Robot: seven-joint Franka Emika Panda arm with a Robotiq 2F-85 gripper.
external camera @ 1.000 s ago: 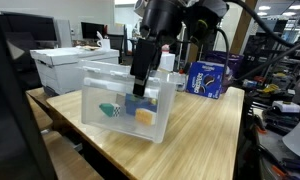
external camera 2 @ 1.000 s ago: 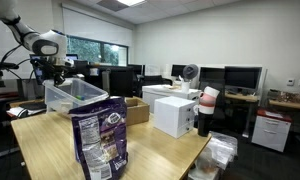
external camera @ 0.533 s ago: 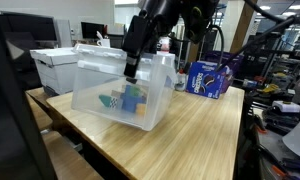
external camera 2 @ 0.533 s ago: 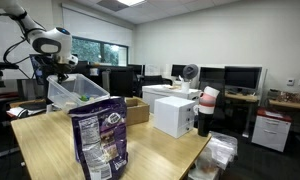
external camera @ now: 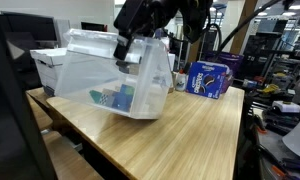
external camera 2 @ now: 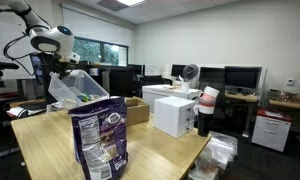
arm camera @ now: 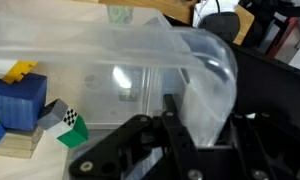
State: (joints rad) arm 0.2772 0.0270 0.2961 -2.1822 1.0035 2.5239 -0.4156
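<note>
My gripper [external camera: 124, 52] is shut on the rim of a clear plastic bin [external camera: 115, 82] and holds it tipped up on the wooden table [external camera: 190, 135]. The bin also shows in an exterior view [external camera 2: 75, 88] and in the wrist view [arm camera: 140, 70], where the fingers [arm camera: 205, 125] clamp its wall. Inside the bin lie several small toy blocks [external camera: 110, 98], slid toward the low side; in the wrist view I see a blue and yellow block [arm camera: 15, 92] and a green checkered one [arm camera: 65, 122].
A purple snack bag [external camera: 206, 78] stands on the table's far side, seen close up in an exterior view [external camera 2: 98, 135]. A white box [external camera: 52, 65] sits behind the bin. Desks, monitors, cables and a white cabinet [external camera 2: 172, 110] surround the table.
The bin has been tilted further over, its low edge still on the table. The blocks inside have slid toward its lower side. The gripper has moved up and away with it.
</note>
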